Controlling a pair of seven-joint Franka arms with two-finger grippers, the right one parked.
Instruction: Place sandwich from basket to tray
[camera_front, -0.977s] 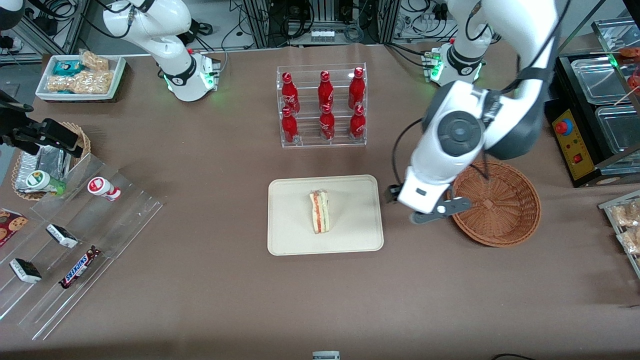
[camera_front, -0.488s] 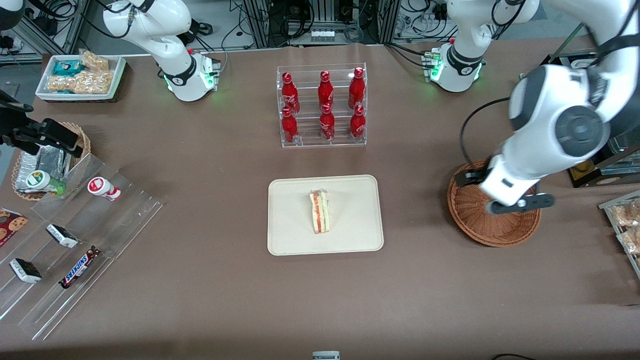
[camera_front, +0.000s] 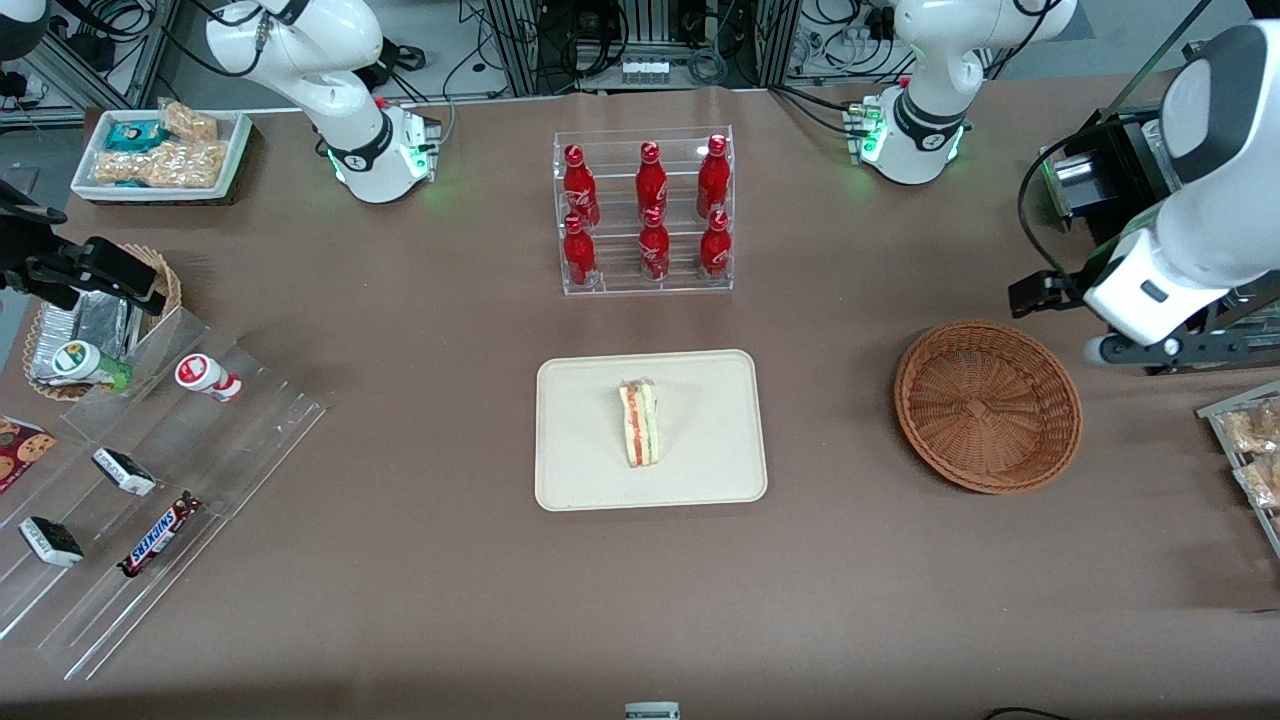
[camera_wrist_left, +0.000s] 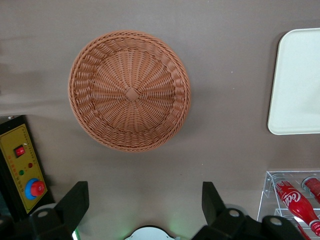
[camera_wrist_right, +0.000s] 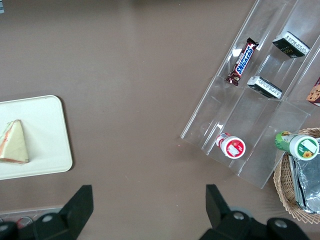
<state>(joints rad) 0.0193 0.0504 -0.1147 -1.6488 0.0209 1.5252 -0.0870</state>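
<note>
The gripper (camera_wrist_left: 142, 202), raised above the worktop near the basket toward the working arm's end, is only partly seen: in the left wrist view its black fingers (camera_wrist_left: 75, 200) are cut off by the picture's edge, though a wide gap between them is shown. In the front view the fingers are seen beside the arm's own white body. The tray (camera_wrist_left: 295, 85) is cropped in the left wrist view, so the sandwich is not caught there. The bottle rack (camera_wrist_left: 287, 200) is clipped too.
</note>
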